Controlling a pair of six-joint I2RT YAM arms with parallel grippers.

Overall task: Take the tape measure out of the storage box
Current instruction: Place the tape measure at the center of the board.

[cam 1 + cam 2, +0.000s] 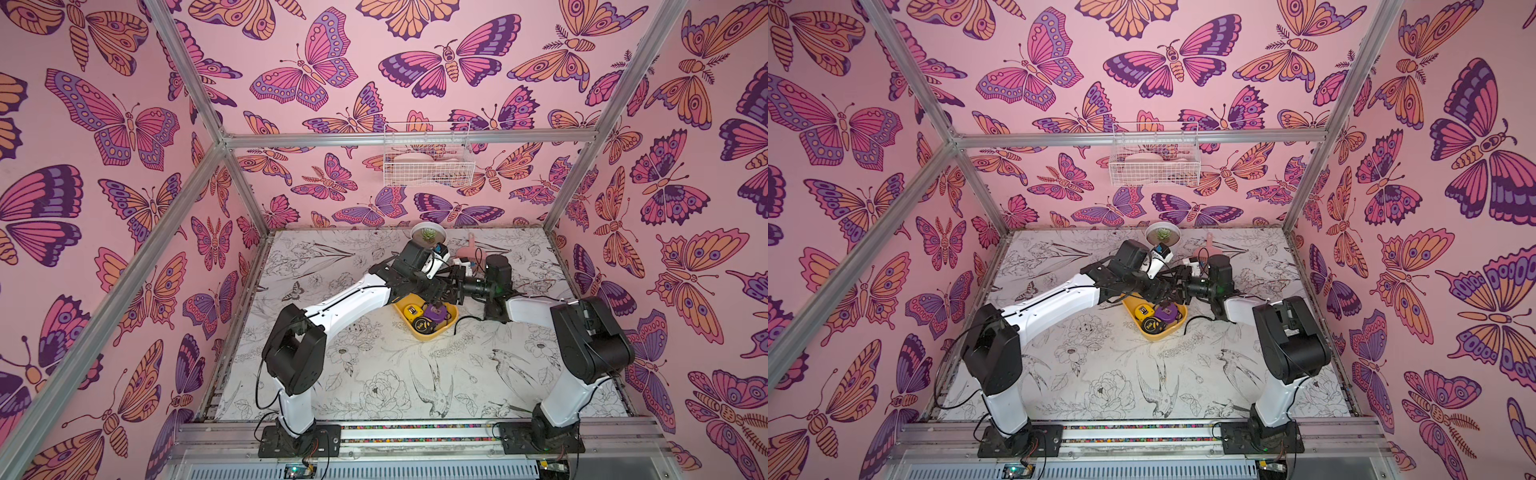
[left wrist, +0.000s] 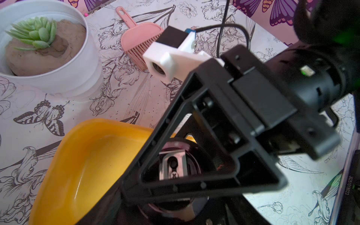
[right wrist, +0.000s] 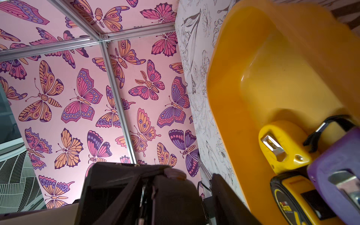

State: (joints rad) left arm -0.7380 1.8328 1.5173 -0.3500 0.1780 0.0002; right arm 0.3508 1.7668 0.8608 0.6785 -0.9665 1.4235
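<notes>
The yellow storage box (image 1: 428, 334) (image 1: 1156, 336) lies mid-table, under both wrists. Inside lie a yellow tape measure (image 3: 282, 144), a yellow-and-black one (image 3: 296, 196) and a purple one (image 3: 335, 155). Above the box, my left gripper (image 1: 446, 289) (image 2: 171, 210) is shut on a dark round tape measure (image 2: 171, 165) with a metal clip. My right gripper (image 1: 458, 283) (image 3: 179, 204) meets it from the other side, its fingers (image 2: 148, 155) straddling that same tape measure (image 3: 177, 194). One finger lies against it. Contact at the other finger is unclear.
A white pot with a green succulent (image 1: 428, 234) (image 2: 48, 58) and a pink dustpan brush (image 1: 469, 253) (image 2: 140, 39) stand behind the box near the back wall. A white wire basket (image 1: 426, 158) hangs high on that wall. A black cable (image 1: 469, 320) trails right of the box.
</notes>
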